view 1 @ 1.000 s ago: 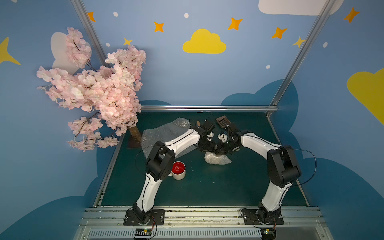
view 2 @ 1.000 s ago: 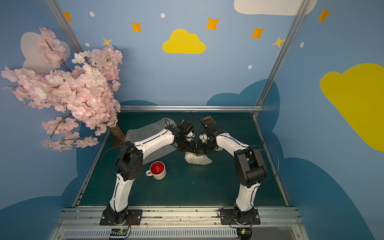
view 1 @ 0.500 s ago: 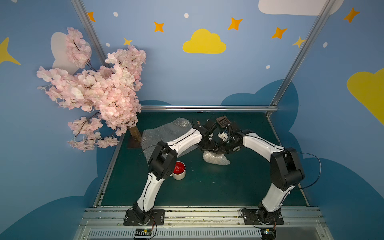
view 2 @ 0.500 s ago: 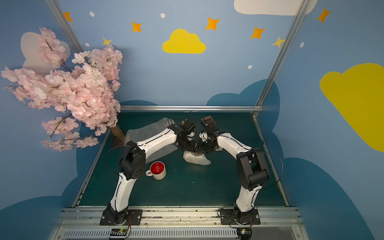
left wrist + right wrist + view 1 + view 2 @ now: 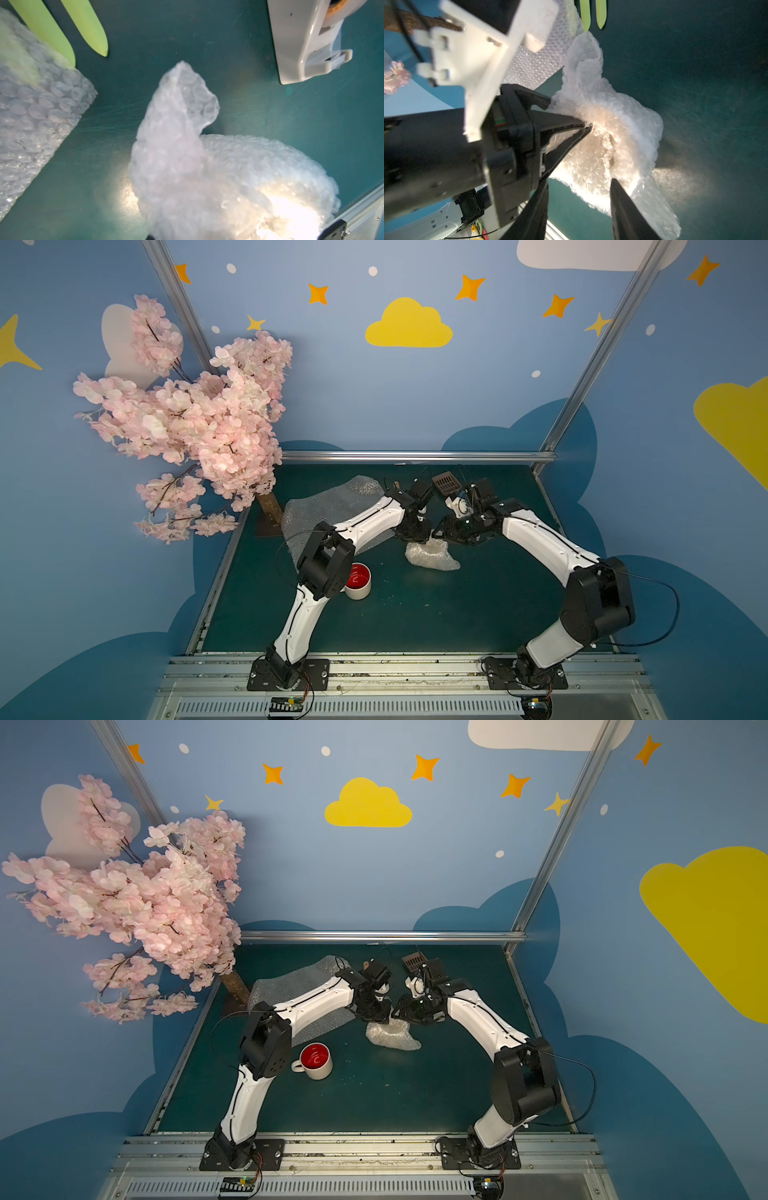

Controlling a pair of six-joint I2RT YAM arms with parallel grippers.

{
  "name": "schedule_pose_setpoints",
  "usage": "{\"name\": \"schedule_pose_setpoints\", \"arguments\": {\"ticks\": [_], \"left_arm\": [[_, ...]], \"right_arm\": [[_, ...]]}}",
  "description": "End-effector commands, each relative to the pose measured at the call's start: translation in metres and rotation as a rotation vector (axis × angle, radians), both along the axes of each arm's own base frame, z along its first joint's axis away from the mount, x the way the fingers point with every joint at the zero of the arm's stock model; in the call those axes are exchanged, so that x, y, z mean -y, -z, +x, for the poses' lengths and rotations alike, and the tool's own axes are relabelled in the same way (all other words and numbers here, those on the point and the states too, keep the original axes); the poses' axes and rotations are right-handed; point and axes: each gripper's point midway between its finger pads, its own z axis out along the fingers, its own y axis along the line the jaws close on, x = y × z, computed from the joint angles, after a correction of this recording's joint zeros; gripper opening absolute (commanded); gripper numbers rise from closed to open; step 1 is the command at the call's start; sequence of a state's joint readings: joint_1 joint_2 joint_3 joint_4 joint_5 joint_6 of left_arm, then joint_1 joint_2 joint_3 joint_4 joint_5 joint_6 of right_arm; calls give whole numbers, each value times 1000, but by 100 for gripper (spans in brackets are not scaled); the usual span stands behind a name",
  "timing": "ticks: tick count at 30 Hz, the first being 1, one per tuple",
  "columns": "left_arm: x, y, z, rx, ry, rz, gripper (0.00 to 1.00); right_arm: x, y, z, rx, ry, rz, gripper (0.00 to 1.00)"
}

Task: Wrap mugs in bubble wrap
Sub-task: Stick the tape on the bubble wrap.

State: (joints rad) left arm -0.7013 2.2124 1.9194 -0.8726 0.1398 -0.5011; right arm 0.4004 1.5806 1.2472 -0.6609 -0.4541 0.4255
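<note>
Left end effector and right end effector meet nearly tip to tip in both top views, just above a crumpled bubble wrap bundle lying mid-tabletop. A second bubble wrap sheet lies flat beneath the left forearm, and the red-lined mug stands upright, empty and unwrapped near that arm's elbow. From the left wrist, the bundle shows a loose flap standing up from its body; that arm's own fingers are out of frame. From the right wrist, the left one's tips are part open at the bundle's crown, while the right fingers stand spread, straddling its near edge and gripping nothing. Whatever the bundle holds is hidden; a mug is probably inside. With no firm pinch holding the closure, the springy wrap could unfold, or an upward tug could drag the bundle over. The elbow could also clip the red-lined mug as the arm retreats.
</note>
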Motion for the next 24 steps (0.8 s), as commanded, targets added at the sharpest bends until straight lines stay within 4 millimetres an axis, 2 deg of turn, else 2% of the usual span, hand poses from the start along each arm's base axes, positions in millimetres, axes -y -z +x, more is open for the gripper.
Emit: {"name": "schedule_pose_setpoints", "arguments": {"ticks": [1, 4, 7, 14, 24], "left_arm": [[2, -15, 1, 17, 13, -30, 33], [1, -24, -1, 25, 25, -33, 36], [-3, -32, -2, 32, 31, -24, 45], [-14, -53, 0, 85, 25, -11, 61], [-20, -82, 4, 113, 29, -48, 64]], "right_arm": [[9, -11, -6, 30, -7, 10, 53], [11, -17, -7, 42, -16, 44, 56], [10, -22, -8, 57, -31, 68, 60], [10, -35, -8, 85, -45, 140, 61], [19, -47, -7, 135, -37, 123, 62]]}}
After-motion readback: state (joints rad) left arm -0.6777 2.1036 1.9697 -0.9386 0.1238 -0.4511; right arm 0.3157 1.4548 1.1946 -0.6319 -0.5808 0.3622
